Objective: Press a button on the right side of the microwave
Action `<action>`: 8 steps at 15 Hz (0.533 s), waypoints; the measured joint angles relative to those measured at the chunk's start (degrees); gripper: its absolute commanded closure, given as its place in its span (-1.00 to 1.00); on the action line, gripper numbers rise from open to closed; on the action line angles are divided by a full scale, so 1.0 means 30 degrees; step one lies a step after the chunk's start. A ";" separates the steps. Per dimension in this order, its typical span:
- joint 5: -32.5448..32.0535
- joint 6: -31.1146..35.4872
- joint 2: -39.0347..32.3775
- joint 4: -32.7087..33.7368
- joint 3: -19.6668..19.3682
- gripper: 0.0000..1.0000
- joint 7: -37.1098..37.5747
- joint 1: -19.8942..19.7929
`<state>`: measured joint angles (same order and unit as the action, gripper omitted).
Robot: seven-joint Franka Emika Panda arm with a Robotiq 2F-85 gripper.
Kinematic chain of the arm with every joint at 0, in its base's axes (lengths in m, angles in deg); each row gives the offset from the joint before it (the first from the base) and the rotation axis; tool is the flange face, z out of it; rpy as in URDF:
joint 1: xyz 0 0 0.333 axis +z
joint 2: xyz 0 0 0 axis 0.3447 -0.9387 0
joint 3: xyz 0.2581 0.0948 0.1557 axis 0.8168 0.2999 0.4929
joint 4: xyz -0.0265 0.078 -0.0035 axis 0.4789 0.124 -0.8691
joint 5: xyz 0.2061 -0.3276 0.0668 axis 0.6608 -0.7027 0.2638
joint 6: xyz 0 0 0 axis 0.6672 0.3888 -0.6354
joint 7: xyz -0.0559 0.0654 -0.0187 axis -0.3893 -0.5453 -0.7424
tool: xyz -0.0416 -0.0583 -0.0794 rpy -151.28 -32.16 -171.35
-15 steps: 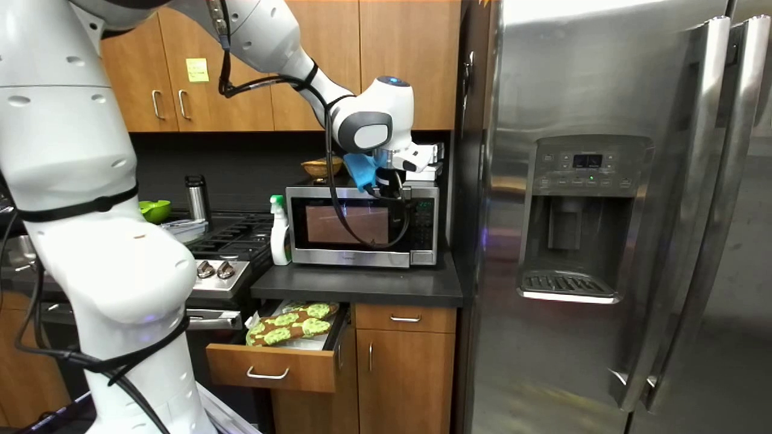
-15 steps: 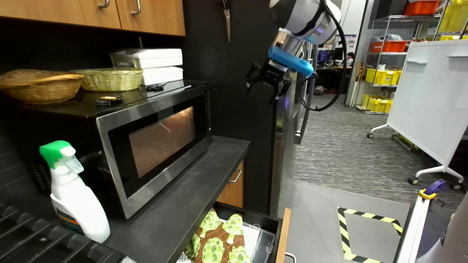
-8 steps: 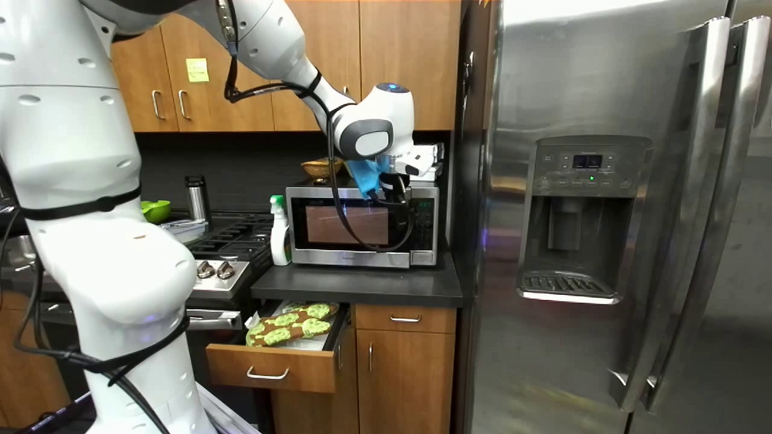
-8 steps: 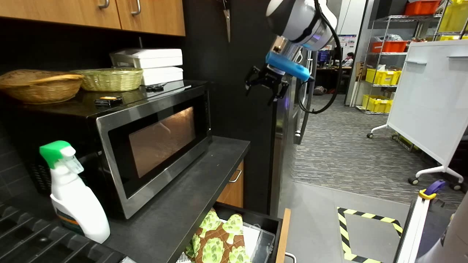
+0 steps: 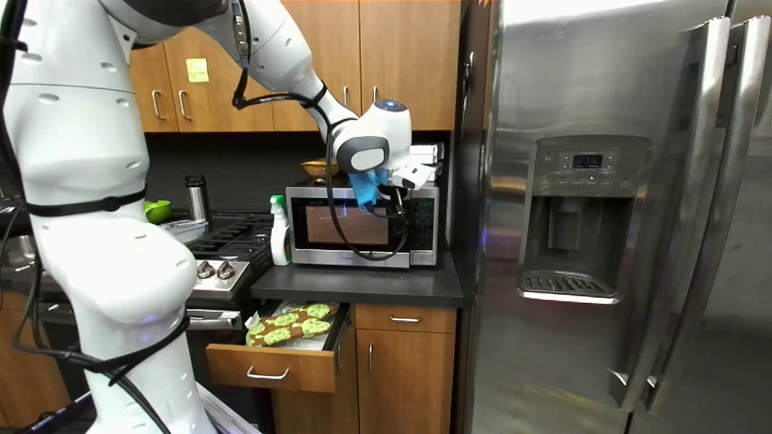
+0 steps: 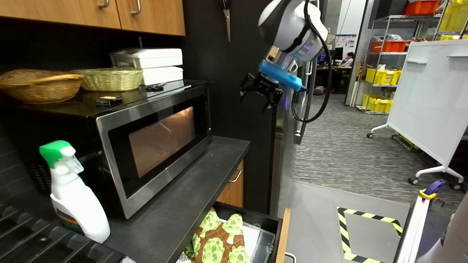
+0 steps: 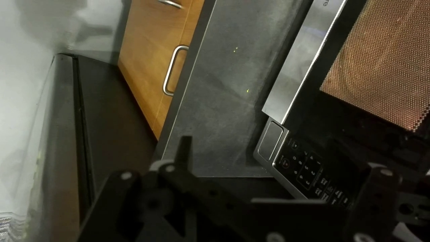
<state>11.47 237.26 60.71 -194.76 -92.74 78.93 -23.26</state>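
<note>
The silver-grey microwave (image 5: 347,224) stands on the dark counter, with its dark door facing out; it also shows in an exterior view (image 6: 161,146). Its control panel (image 5: 424,223) is the narrow strip on the right. In the wrist view the panel (image 7: 304,169) shows number keys, a round start and a round stop key, and a large silver door button (image 7: 270,140) at its lower end. My gripper (image 6: 253,102) is open and empty, in the air in front of the microwave's right end, apart from it. In the wrist view its dark fingers (image 7: 282,153) are spread and hide part of the panel.
A white spray bottle (image 6: 78,204) stands left of the microwave. Baskets (image 6: 109,79) and white boxes (image 6: 162,65) sit on top. The fridge (image 5: 573,361) and a dark side wall (image 6: 234,109) border the right. Below, an open drawer (image 5: 271,371) holds patterned mitts.
The arm has moved down a little. In an exterior view the gripper has shifted slightly left and down, toward the microwave. The gripper stays open.
</note>
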 measured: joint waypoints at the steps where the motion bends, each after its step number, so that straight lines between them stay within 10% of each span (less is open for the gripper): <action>1: 0.0473 0.0181 -0.0189 0.0030 0.0104 -1.00 -0.0366 0.0008; 8: 0.4514 0.1333 -0.1467 0.0839 0.0392 -1.00 -0.3082 0.0007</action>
<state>25.02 241.26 56.31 -192.25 -91.56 69.68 -23.24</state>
